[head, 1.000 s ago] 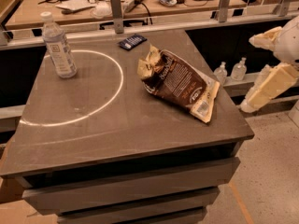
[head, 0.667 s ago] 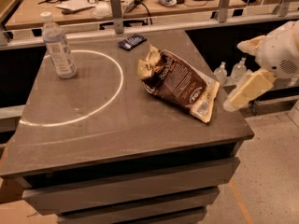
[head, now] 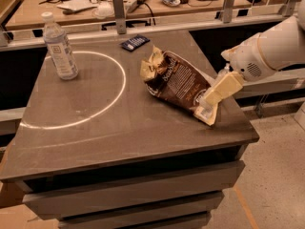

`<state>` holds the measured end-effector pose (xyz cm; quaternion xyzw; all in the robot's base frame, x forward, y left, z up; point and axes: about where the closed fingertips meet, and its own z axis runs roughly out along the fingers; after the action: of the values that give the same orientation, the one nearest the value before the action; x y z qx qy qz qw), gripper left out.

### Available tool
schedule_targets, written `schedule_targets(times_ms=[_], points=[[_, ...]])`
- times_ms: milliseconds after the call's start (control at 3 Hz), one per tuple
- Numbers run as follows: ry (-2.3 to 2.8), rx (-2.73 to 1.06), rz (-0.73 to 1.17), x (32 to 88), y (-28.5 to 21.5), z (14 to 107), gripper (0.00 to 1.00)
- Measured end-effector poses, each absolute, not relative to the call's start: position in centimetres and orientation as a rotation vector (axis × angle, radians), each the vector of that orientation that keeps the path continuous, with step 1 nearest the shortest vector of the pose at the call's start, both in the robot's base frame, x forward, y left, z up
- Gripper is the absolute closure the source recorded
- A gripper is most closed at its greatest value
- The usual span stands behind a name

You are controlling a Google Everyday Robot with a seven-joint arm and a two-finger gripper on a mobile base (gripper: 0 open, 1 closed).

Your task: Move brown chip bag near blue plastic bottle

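White arm slants down, pincer at pale end of brown chip bag; fingers apart

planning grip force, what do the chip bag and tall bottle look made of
Brown chip bag: crinkled, slightly shiny film, probably plastic, going by its creases. Blue plastic bottle: clear see-through plastic, white cap. Tool is at the bag's right end.

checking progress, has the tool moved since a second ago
Yes, leftward: the tool was past the table on the right, now it is over the chip bag.
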<state>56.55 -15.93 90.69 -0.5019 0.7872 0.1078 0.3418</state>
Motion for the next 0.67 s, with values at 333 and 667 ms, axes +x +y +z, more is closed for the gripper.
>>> schedule_targets(times_ms=[333, 667], points=[[2.035, -1.319, 0.347, 57.3, -13.6, 90.2, 0.00], [2.012, -1.408, 0.417, 57.6, -10.6, 89.1, 0.24]])
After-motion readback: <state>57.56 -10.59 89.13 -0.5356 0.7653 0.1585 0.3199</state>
